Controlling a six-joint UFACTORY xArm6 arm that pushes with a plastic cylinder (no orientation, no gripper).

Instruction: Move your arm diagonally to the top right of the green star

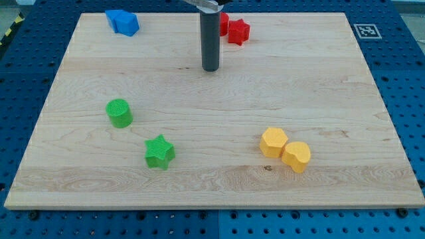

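The green star point(159, 152) lies on the wooden board point(212, 192) at the lower left of centre. My tip point(210, 68) is the lower end of a dark rod that comes down from the view's top centre. It stands well above and to the right of the green star, apart from every block. A green cylinder point(119, 112) sits up and to the left of the star.
Two blue blocks point(122, 22) touch at the top left. Two red blocks point(234, 28), one a star, sit at the top just right of the rod. A yellow hexagon point(273, 142) and a yellow rounded block point(296, 157) touch at the lower right.
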